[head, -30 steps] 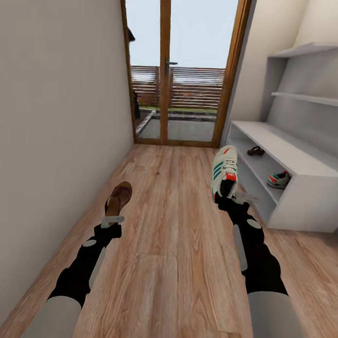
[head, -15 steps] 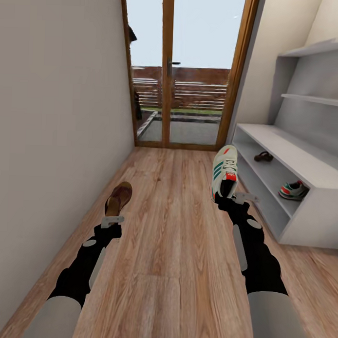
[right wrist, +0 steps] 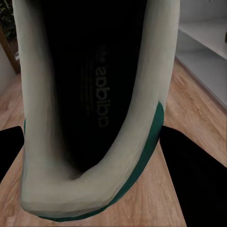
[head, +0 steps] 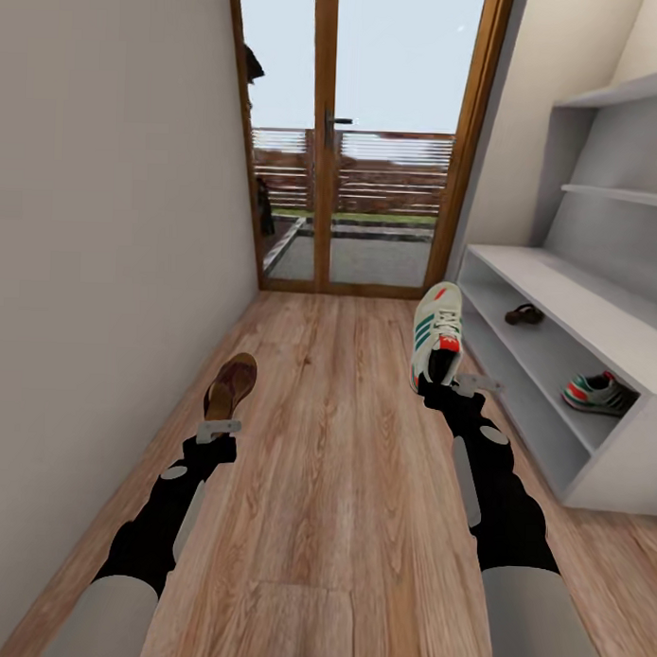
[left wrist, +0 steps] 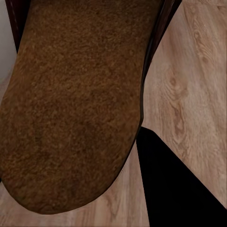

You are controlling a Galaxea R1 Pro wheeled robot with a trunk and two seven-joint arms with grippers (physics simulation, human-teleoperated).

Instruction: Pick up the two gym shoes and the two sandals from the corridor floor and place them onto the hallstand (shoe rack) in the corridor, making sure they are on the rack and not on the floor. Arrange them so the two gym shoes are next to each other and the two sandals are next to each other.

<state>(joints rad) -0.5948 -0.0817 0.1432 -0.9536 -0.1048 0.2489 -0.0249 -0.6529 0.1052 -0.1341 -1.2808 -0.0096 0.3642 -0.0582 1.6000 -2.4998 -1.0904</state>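
Observation:
My left gripper [head: 221, 422] is shut on a dark brown sandal [head: 231, 385], held up over the corridor floor [head: 343, 462] near the left wall. Close up in the left wrist view, the sandal [left wrist: 71, 104] shows its brown footbed. In my right gripper [head: 450, 380], shut, is a cream-white gym shoe [head: 435, 334] with green stripes, toe pointing away; the right wrist view looks into the shoe [right wrist: 33, 142]. The hallstand [head: 566, 294] stands at the right. On its upper open shelf lie the other sandal [head: 524, 314] and the other gym shoe [head: 599, 393], well apart.
A glazed wooden door [head: 357, 178] closes the corridor's far end. A plain wall [head: 103, 264] runs along the left. Staggered wall shelves [head: 617, 192] hang above the hallstand. Wood floor stretches between my arms and the door.
The whole view has shifted: the hallstand now sits further right and nearer in the picture, so the camera moved. Both arms keep their pose and their shoes.

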